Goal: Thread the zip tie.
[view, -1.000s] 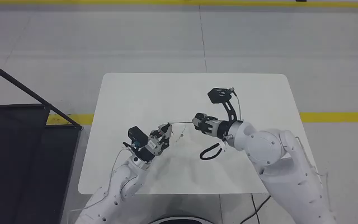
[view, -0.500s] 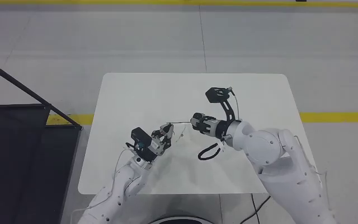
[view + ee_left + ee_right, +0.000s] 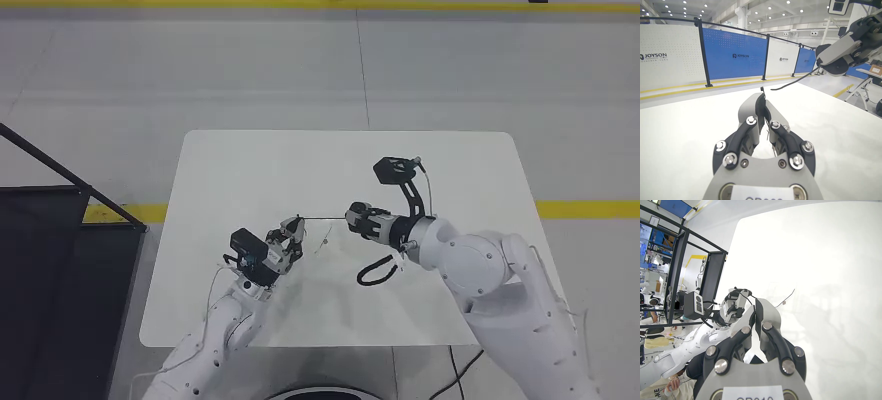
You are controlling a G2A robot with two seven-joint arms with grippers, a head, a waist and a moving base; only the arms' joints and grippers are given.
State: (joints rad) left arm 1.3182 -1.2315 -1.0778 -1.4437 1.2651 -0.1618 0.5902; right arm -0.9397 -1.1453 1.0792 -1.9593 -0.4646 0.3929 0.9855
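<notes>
My left gripper (image 3: 287,238) is clamped on the head end of the thin black plastic zip tie (image 3: 322,219), over the middle of the white table (image 3: 450,170). The locking head (image 3: 762,89) pokes up just past the pads. The tail tip (image 3: 772,89) hangs just beside the head, not in it. The right gripper (image 3: 352,216) is pinched on the tail end.

Versus half a second ago, both grippers sit a touch farther apart, back near their spacing of a second ago. My read: the approach missed, the tie is unthreaded, and I need to realign.

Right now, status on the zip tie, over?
Both shut: left gripper on zip tie head, right gripper on tail. Tail tip short of head, unthreaded. Only the strap between.
</notes>
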